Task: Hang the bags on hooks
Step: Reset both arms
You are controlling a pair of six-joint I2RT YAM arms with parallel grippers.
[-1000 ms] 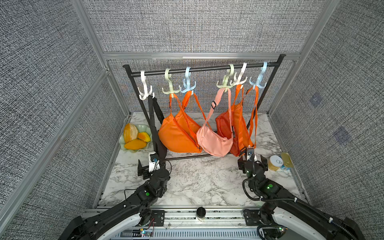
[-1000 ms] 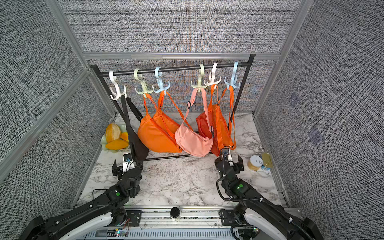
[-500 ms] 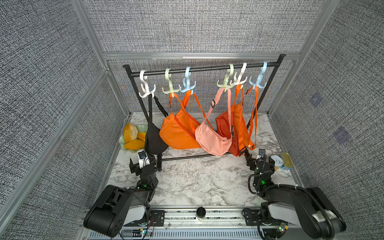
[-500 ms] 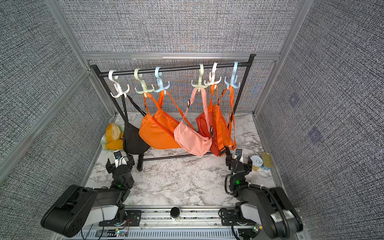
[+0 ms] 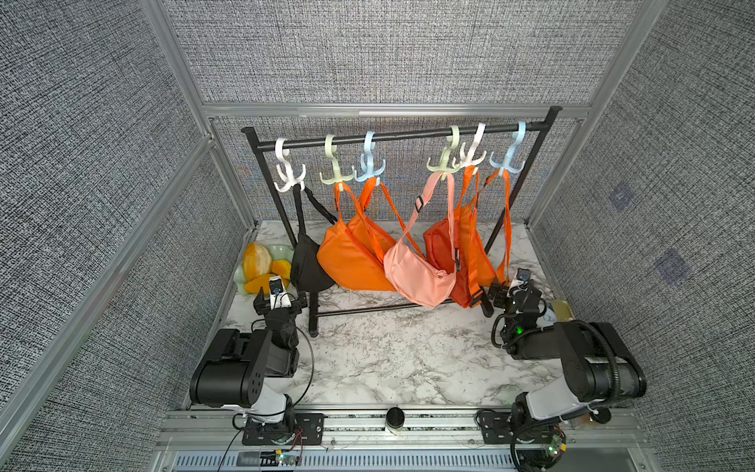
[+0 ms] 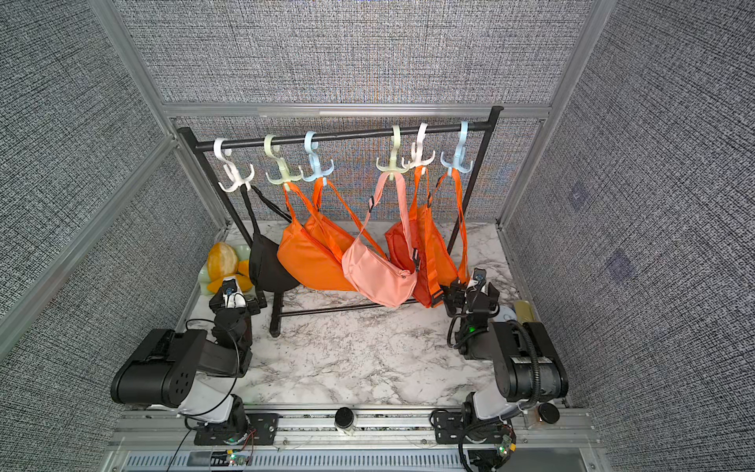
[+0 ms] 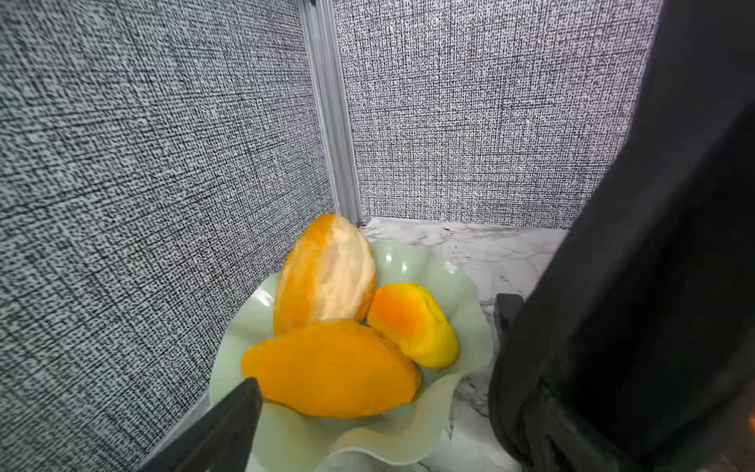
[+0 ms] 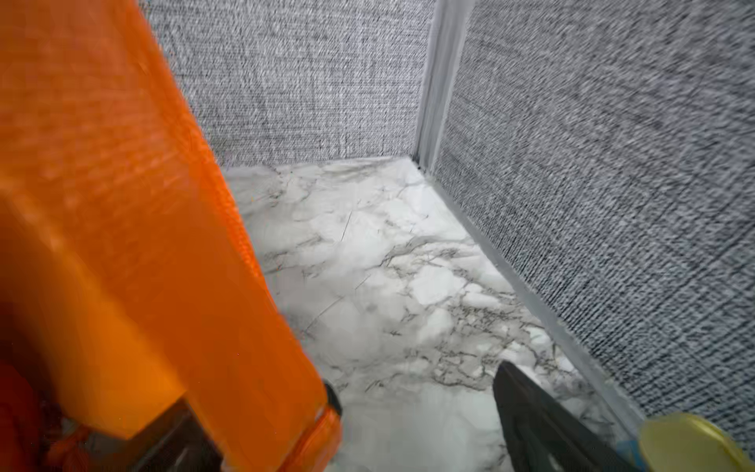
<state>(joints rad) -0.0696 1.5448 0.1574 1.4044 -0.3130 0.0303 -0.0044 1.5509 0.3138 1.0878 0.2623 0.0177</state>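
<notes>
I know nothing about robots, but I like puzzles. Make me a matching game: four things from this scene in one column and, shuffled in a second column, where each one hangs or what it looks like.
Things:
1. black bag
2. pink bag
3. pale green dish
4. round tin

Descriptions:
a. has a yellow top
b. hangs from a white hook
c. holds orange fruit
d. hangs from a pale green hook

Pairs: 1-b, 2-d, 3-c, 4-a.
</notes>
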